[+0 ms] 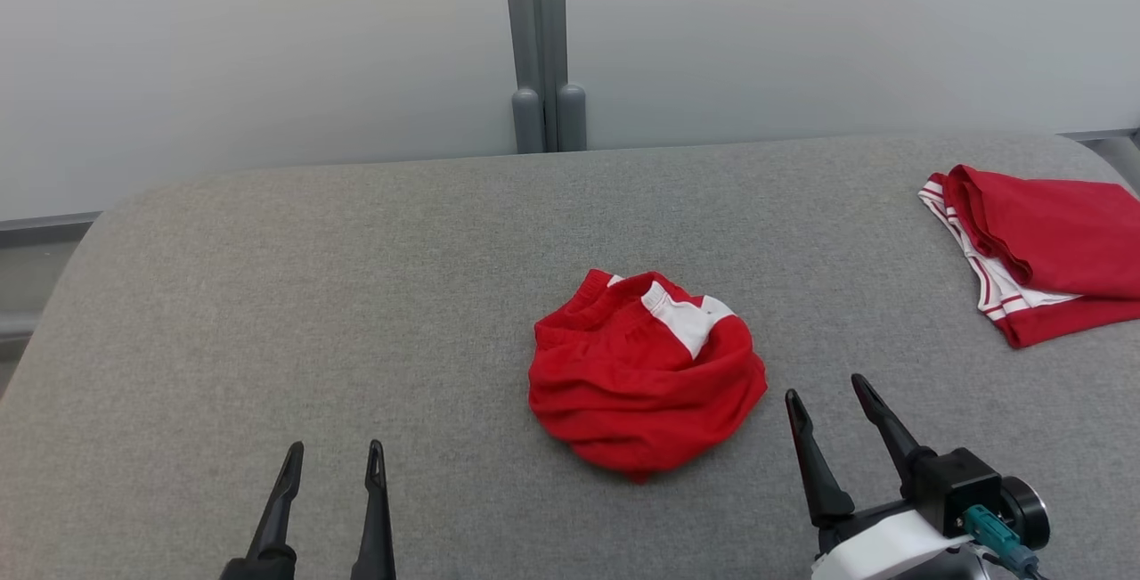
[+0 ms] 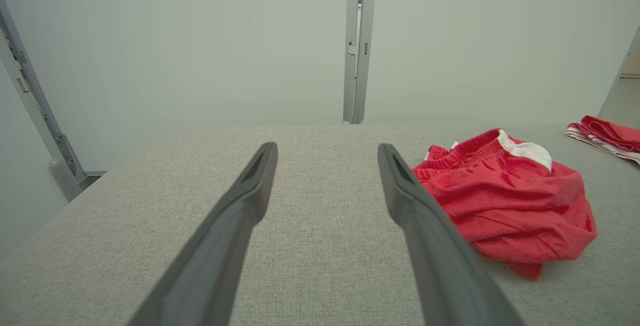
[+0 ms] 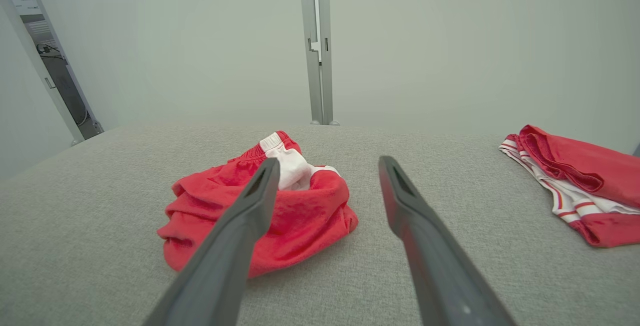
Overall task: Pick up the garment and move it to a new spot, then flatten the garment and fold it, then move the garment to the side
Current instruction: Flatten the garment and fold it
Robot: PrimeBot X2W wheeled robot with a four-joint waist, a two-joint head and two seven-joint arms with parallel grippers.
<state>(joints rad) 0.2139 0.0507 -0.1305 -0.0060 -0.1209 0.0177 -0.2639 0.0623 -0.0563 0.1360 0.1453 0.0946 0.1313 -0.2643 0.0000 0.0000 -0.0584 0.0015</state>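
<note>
Garment (image 1: 646, 375) lies bunched centrally, seemingly clear of edges, bare table (image 1: 267, 313) leftward.

Grey woven table top (image 1: 267, 313) spread wide before me, a folded red garment with white striped trim (image 1: 1042, 241) lay near its far right corner, pale blank wall panels (image 1: 267, 45) stood behind, a grey metal post (image 1: 537, 28) rose between them at the table's back edge

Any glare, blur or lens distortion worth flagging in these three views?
Head view: soft even light, no glare, crumpled garment sharp with a faint shadow. Left wrist view: wide-angle stretch makes the left gripper loom large, its edges soft. Right wrist view: same stretch; the folded garment is sharp.
</note>
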